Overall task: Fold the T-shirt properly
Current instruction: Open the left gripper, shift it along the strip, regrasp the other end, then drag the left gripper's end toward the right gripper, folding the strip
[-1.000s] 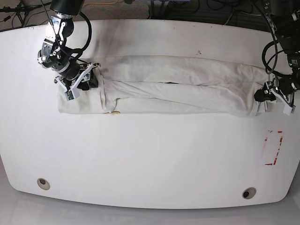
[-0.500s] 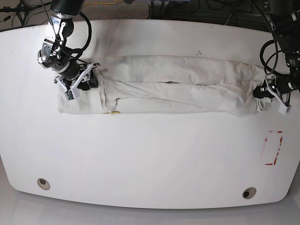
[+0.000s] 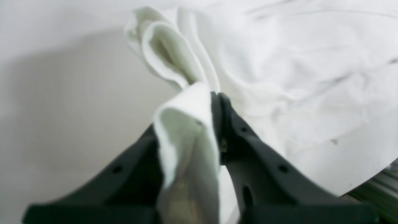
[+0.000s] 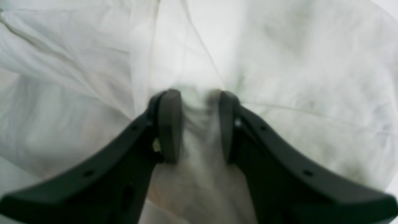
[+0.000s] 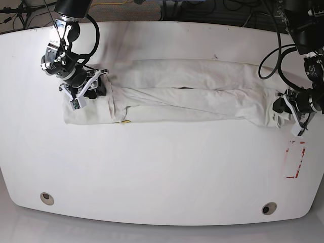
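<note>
Across the middle of the white table (image 5: 162,172) lies the T-shirt (image 5: 192,98), already folded lengthwise into a narrow band. Its long axis runs from 9 o'clock to 3 o'clock in the base view, with 1 end near each arm; I cannot tell which end is the collar.

At the 3 o'clock end, the left gripper (image 3: 214,96) is clenched on a bunched edge of cloth, the fabric squeezed between nearly touching jaws and draping over one finger. At the 9 o'clock end, the right gripper (image 4: 196,124) has its jaws partly apart with a ridge of cloth pinched up between the pads (image 4: 169,124), so it appears to be grasping the shirt there.

The step in hand looks like lifting the left gripper's end and carrying it inward for the crosswise fold. This move likely calls for lifting that end clear of the table and carrying it toward the other without dragging the lengthwise folds loose. Keeping the band straight along its axis would matter, since soft wrinkled cotton slumps and twists easily.
</note>
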Robot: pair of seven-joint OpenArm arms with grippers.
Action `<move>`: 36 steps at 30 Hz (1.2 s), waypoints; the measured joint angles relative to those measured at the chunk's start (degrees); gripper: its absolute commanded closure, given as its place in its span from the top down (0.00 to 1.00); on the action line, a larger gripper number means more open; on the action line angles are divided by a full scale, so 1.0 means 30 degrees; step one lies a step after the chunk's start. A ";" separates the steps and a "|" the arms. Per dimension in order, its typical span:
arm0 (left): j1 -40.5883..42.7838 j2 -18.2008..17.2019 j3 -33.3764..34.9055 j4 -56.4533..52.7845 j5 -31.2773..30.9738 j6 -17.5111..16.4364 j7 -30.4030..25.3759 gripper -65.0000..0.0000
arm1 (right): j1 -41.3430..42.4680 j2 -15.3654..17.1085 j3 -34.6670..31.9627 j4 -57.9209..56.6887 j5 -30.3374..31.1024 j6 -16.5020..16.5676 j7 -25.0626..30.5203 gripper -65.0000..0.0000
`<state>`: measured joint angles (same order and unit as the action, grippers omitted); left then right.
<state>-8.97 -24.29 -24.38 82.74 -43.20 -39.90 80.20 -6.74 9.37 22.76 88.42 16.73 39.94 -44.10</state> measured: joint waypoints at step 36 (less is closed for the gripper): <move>0.0816 0.6455 0.6645 0.5901 0.0248 -0.0007 0.0328 0.07 | 0.0539 0.0007 0.0000 -0.0663 0.0058 0.0000 0.0146 0.30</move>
<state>-6.52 -4.93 -4.45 100.44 -42.46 -39.92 81.19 -5.13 9.39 22.76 86.43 16.91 39.94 -43.66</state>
